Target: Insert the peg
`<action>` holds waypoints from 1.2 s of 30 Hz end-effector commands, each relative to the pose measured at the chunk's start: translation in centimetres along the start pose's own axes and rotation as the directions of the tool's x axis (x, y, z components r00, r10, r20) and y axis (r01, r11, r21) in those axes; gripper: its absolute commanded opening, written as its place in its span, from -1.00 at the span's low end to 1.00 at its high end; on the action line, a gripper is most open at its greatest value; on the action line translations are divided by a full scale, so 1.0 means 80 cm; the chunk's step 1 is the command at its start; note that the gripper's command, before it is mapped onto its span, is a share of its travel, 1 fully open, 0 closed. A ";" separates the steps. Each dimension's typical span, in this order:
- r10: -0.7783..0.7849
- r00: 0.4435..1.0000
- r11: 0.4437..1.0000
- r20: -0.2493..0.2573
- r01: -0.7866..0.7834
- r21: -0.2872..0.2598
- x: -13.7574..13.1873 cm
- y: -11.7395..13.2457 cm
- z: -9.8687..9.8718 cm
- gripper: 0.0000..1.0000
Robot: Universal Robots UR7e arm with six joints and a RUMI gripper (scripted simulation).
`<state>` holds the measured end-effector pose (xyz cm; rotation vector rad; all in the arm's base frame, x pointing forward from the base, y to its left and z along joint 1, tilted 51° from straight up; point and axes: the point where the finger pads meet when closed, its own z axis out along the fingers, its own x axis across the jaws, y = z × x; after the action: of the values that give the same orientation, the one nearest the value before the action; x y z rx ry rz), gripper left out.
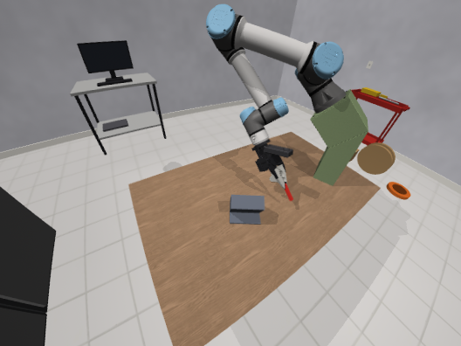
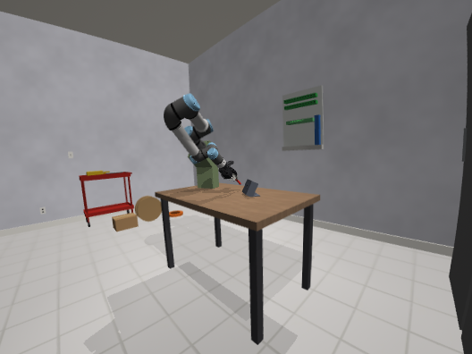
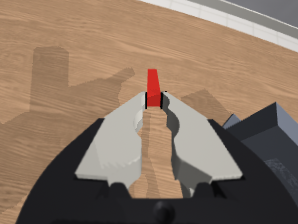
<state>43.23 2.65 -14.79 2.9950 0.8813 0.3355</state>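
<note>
Peg (image 3: 153, 86), red and slim, was pinched at its rear end between the nearly closed fingertips of the gripper (image 3: 154, 100), its free end pointing away over the wooden table (image 1: 209, 271). In the top view it hung just above the table near the frame's middle, right of the grey sloped panel (image 1: 246, 209) and apart from it. Behind stood the arm's green pedestal (image 1: 340, 140).

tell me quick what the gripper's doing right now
Gripper: closed on the red peg, holding it above the table, short of the sloped panel.
</note>
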 end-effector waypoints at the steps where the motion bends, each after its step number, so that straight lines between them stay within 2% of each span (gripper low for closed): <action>1: 0.016 1.000 1.000 -0.015 -0.016 0.012 0.002 0.002 -0.004 -1.00; 36: 0.124 0.986 0.990 -0.108 -0.115 0.083 0.017 0.019 -0.029 -1.00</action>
<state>44.47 2.04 -12.52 3.1209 0.7542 0.4695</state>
